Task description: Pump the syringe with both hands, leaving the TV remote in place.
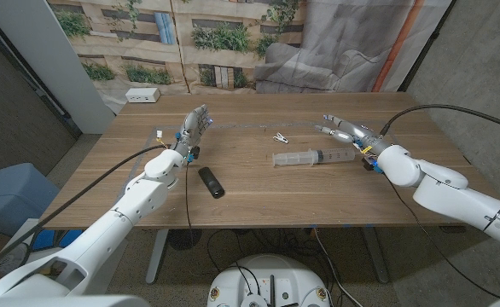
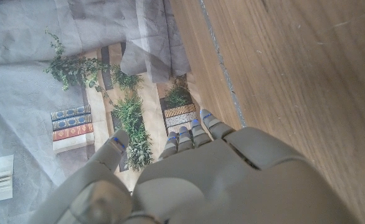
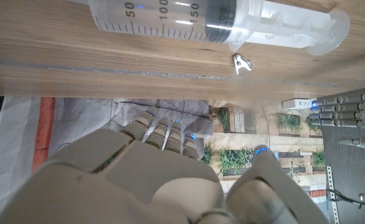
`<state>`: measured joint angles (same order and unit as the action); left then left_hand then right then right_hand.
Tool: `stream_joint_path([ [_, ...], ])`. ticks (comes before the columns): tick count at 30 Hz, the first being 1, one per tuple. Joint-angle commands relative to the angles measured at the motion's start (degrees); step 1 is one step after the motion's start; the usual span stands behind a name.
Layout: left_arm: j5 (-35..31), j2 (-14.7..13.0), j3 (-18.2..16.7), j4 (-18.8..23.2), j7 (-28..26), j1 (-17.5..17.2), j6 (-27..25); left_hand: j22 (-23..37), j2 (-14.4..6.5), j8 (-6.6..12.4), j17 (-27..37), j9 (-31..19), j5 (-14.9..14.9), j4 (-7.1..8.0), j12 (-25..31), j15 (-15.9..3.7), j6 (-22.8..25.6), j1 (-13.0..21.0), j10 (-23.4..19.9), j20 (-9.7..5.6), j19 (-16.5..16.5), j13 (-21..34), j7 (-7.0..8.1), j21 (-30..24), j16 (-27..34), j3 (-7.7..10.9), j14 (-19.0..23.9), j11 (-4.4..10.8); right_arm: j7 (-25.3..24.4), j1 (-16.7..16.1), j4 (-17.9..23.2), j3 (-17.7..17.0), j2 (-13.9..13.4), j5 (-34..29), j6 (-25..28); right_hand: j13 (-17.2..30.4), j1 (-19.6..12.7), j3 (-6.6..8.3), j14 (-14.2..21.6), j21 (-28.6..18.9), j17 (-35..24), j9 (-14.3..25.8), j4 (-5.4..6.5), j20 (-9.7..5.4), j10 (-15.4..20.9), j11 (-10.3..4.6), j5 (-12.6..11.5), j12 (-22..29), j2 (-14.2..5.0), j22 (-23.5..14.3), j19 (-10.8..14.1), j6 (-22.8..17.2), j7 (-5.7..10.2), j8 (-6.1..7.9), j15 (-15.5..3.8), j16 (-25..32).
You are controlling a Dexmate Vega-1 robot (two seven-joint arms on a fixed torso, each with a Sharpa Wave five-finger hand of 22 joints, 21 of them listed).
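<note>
1. The large clear plastic syringe (image 1: 313, 157) is lying on its side on the wooden table (image 1: 258, 192), right of centre, with its nozzle end pointing at the right hand (image 1: 345, 130). No hand is touching it.
2. In the right wrist view the syringe (image 3: 213, 22) is showing printed graduations reading 50, 100 and 150; a fourth number is sitting under the dark plunger seal and I cannot read it. No brand is legible.
3. The right hand is sitting near the nozzle end, just behind it, fingers extended and apart, holding nothing.
4. The left hand (image 1: 195, 126) is sitting left of centre, well apart from the syringe, fingers extended and holding nothing; the left wrist view is showing its fingers (image 2: 189, 134) reaching past the table's far edge.
5. The slim black TV remote (image 1: 211, 182) is lying flat near the front edge, just in front of the left wrist, untouched. No markings are readable on it.
6. A small white clip-like piece (image 1: 281, 137) is lying just behind the syringe barrel, not touching it.
7. A white rectangular box (image 1: 142, 95) is sitting at the far left corner; no text is readable on it.
</note>
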<state>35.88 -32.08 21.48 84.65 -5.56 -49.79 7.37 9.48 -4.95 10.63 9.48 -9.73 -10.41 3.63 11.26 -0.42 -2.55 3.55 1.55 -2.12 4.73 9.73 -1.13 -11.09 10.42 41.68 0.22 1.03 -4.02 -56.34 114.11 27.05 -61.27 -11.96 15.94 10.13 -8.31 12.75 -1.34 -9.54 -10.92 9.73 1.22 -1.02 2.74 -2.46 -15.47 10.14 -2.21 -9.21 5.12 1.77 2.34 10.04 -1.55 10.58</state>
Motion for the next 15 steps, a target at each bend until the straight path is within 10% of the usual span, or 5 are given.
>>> stream_joint_path([
  [1, 0.1, 0.5, 0.3, 0.1, -0.5, -0.1, -0.6, 0.2, -4.6, -0.15, 0.1, -0.2, -0.3, 0.19, 0.1, -0.12, 0.1, -0.5, -0.5, -0.57, 0.4, 0.2, -0.18, -0.3, 0.2, 0.48, 0.7, 0.46, 7.9, 0.8, 5.5, 1.5, -6.0, -7.5, 7.5, 0.2, -1.1, 0.26, -0.9, -0.3, 0.1, 0.3, -1.15, 0.09, -0.9, -0.1, 0.3, -0.1, 0.39, -0.3, -0.8, 1.6, 0.08, -0.15, -0.1, -0.1],
  [15, -0.1, 0.0, 0.2, 1.7, -2.2, -1.0, -1.8, 0.3, -4.7, -0.15, 0.2, -0.2, -0.3, 0.46, 0.1, -0.02, 0.2, -0.7, -0.6, -0.62, 0.5, 0.2, -0.2, -0.3, 0.1, 0.55, 0.7, 0.44, 20.0, 5.2, 6.6, 3.7, -7.5, -11.6, 7.9, 0.4, -5.2, 1.43, -2.7, -0.9, 0.0, 0.4, -5.41, 0.99, -4.7, 1.07, 1.3, -0.1, 1.4, -0.3, -1.1, 7.3, 0.63, -0.2, 1.57, 0.2],
])
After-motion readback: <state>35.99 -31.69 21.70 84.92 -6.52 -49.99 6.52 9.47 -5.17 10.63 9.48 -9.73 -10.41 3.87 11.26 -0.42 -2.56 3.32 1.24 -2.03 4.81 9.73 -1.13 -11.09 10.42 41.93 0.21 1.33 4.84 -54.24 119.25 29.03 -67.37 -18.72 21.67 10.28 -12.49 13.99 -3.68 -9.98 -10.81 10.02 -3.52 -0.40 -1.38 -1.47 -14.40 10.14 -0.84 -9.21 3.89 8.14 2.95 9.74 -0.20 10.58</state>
